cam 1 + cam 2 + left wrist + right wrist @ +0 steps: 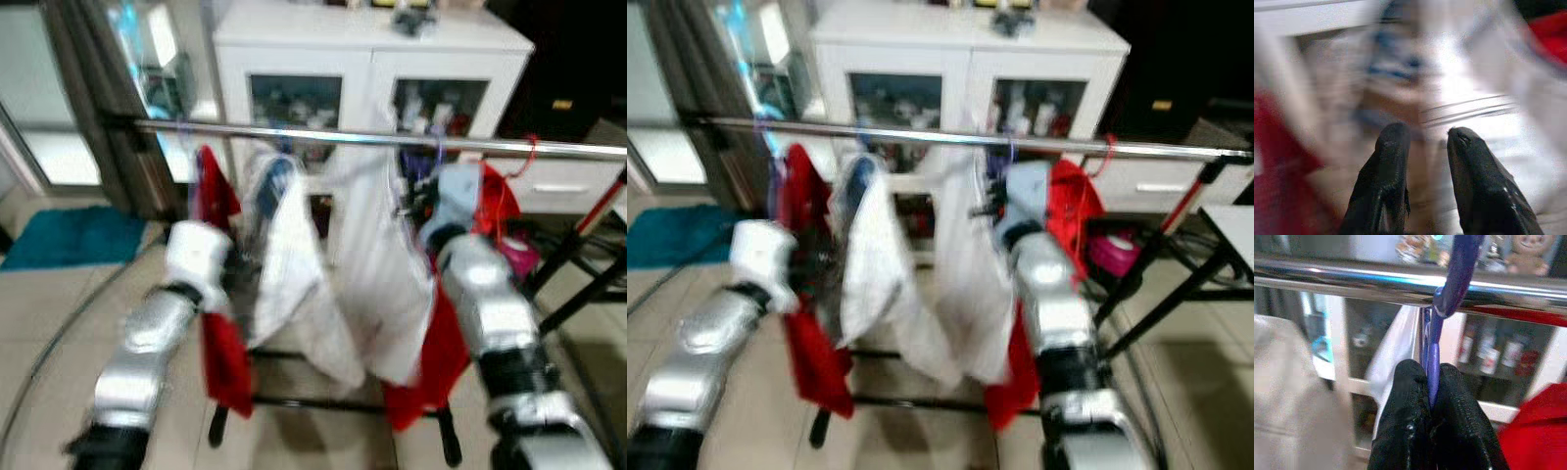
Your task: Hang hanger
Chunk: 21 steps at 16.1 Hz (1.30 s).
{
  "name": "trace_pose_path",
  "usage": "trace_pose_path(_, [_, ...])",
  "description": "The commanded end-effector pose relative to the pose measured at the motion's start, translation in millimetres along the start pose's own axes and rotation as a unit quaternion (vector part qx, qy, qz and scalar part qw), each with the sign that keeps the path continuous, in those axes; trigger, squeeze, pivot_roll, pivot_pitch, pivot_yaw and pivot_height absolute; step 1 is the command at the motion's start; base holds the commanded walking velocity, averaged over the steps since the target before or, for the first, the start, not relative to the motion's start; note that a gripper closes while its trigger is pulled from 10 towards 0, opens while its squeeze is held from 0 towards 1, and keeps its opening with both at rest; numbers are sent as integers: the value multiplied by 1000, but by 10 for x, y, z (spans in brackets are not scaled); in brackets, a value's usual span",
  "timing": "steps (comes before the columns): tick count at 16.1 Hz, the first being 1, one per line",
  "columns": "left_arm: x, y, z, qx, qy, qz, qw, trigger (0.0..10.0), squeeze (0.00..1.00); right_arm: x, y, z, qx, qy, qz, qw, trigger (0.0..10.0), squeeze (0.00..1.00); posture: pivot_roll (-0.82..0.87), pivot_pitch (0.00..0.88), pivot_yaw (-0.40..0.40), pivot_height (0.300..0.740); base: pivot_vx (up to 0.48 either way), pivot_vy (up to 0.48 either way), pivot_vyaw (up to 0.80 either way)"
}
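A chrome rail (392,140) runs across a clothes rack in front of me. A purple hanger (1457,274) has its hook over the rail (1352,279), with a white shirt (377,284) hanging below it. My right gripper (1429,377) is shut on the hanger's neck just under the rail. My left gripper (1427,134) is open with nothing between its fingers, held low beside another white garment (289,255) and a red one (220,343). The head views are blurred.
More clothes hang on the rail, including a red garment (441,343) by my right arm. A white cabinet (372,59) with glass doors stands behind the rack. A black-legged stand (588,264) is at the right, and a teal mat (69,235) lies on the tiled floor at the left.
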<state>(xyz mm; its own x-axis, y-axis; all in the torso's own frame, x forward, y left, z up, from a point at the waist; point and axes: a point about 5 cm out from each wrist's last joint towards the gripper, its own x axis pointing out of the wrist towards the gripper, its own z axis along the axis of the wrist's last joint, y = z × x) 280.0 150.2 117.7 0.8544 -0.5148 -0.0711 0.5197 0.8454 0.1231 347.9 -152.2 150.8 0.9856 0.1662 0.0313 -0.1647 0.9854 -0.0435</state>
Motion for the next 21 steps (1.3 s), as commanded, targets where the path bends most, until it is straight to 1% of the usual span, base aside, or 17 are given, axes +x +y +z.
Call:
trace_pose_path(1, [-8, 9, 97, 7, -6, -27, 1000, 10000, 0, 86, 42, 93, 10, -6, 7, 1000, 10000, 0, 9, 0, -27, 740, 0, 0, 0])
trace_pose_path(3, [29, -57, 251, 5, -25, -85, 996, 10000, 0, 192, 60, 59, 10, 27, 19, 999, 10000, 0, 13, 0, -28, 740, 0, 0, 0])
trace_pose_path(4, [48, -107, 316, 5, -25, -124, 992, 10000, 0, 270, 48, 22, 10, 60, 19, 998, 10000, 0, 12, 0, -24, 740, 0, 0, 0])
trace_pose_path(5, [54, -126, 329, 6, -25, -136, 990, 10000, 0, 298, 39, 14, 8, 71, 17, 997, 10000, 0, 13, 0, -21, 740, 0, 0, 0])
trace_pose_path(6, [54, -151, 338, 5, -23, -150, 988, 10000, 0, 363, 54, 37, 13, 84, 23, 996, 10000, 0, 12, 0, -17, 740, 0, 0, 0])
trace_pose_path(7, [55, -164, 345, 4, -24, -156, 987, 10000, 0, 389, 72, 56, 4, 89, 32, 995, 10000, 0, 13, 0, -17, 740, 0, 0, 0])
trace_pose_path(9, [52, -209, 344, 3, -19, -179, 984, 10000, 0, 457, 121, 77, -2, 116, 45, 992, 10000, 0, 14, 0, -18, 740, 0, 0, 0])
trace_pose_path(12, [48, -254, 321, 2, -15, -187, 982, 10000, 0, 496, 165, 53, 0, 137, 50, 989, 10000, 0, 16, 0, -18, 740, 0, 0, 0])
trace_pose_path(13, [45, -237, 319, 2, -15, -178, 984, 10000, 0, 503, 178, 75, 11, 128, 51, 990, 10000, 667, 17, 0, -18, 740, 0, 0, 0])
trace_pose_path(14, [53, -161, 283, 4, -6, -136, 991, 10000, 0, 488, 198, 129, 26, 99, 66, 993, 10000, 1000, 17, 0, -16, 740, 0, 0, 0])
trace_pose_path(15, [47, -82, 254, 2, -6, -86, 996, 10000, 0, 434, 191, 185, 17, 66, 83, 994, 10000, 1000, 17, 0, -20, 740, 0, 0, 0])
trace_pose_path(16, [8, -41, 242, -7, -14, -49, 999, 10000, 0, 268, 180, 299, 35, 16, 112, 993, 10000, 1000, 15, 0, -20, 740, 0, 0, 0])
trace_pose_path(17, [0, -34, 238, -8, -15, -41, 999, 10000, 0, 182, 203, 337, 49, -1, 128, 991, 10000, 1000, 12, 0, -20, 740, 0, 0, 0])
trace_pose_path(18, [-8, -30, 230, -11, -16, -21, 1000, 10000, 0, 13, 221, 390, 45, -37, 128, 990, 10000, 773, 11, 0, -15, 740, 0, 0, 0])
trace_pose_path(19, [-12, -37, 218, -11, -13, -8, 1000, 10000, 0, -176, 244, 409, 74, -55, 132, 987, 10000, 0, 10, 0, -12, 740, 0, 0, 0])
trace_pose_path(20, [-19, -48, 202, -15, -12, 0, 1000, 10000, 0, -311, 254, 411, 90, -59, 135, 985, 10000, 0, 1, 0, -4, 740, 0, -364, 0])
trace_pose_path(21, [-18, -48, 191, -16, -11, 10, 1000, 10000, 0, -387, 247, 369, 95, -60, 124, 986, 10000, 0, -1, 0, -2, 740, 0, -390, 0])
